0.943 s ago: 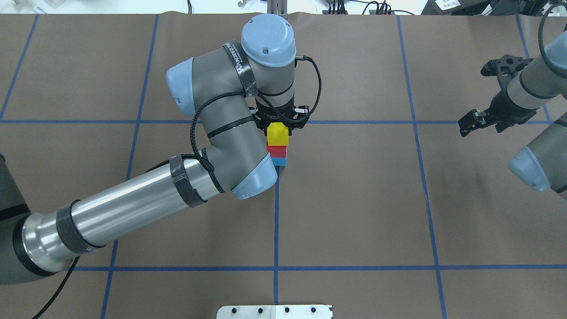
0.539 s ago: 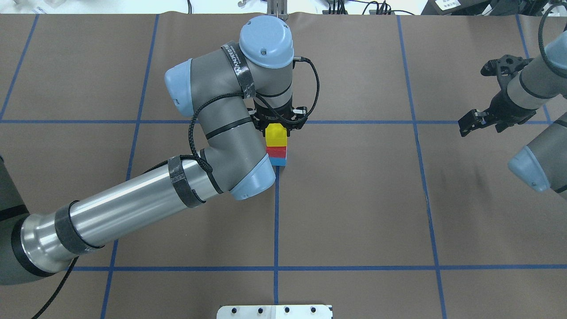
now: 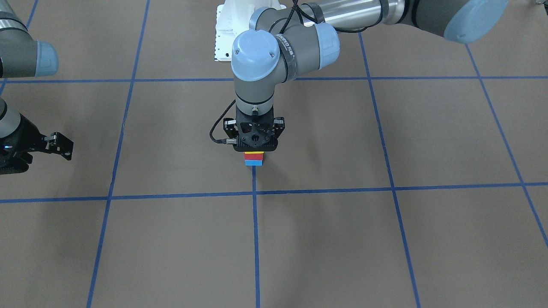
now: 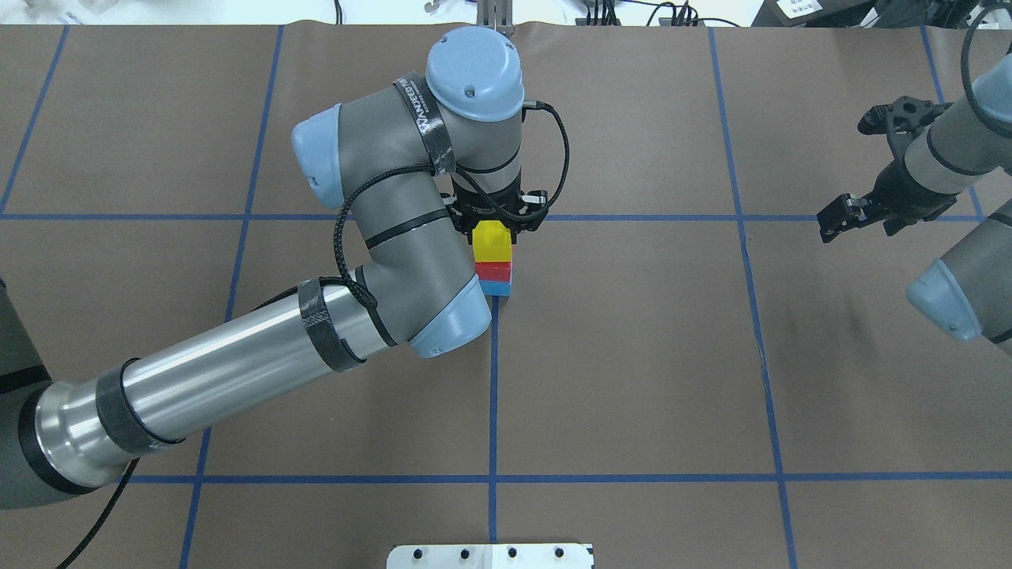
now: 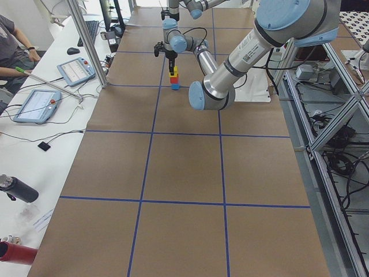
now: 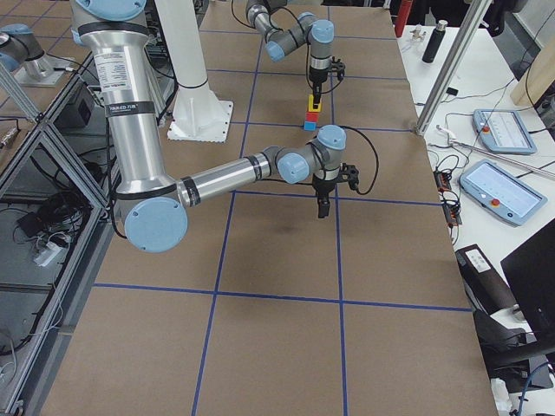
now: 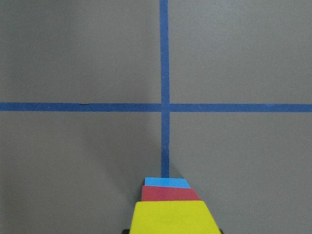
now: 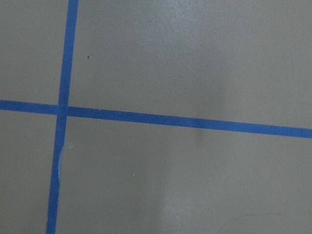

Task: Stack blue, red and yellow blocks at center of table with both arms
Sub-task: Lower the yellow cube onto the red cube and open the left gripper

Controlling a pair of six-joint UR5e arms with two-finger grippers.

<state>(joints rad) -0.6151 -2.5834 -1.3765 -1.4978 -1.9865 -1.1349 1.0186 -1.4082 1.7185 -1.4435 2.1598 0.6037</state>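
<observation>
The left gripper (image 4: 492,230) grips the yellow block (image 4: 492,246) atop the red block (image 4: 494,273) and blue block (image 4: 496,288). The stack stands mid-table (image 4: 632,356), on a tape line near a crossing. The right gripper (image 4: 840,220) hangs well right, jaws parted, empty. The stack lies straight below the left gripper, so release calls for a vertical retreat.

Brown desk (image 4: 632,356), blue tape lines (image 4: 492,395) gridding it; light blue block (image 4: 499,290) rests on centre line.
</observation>
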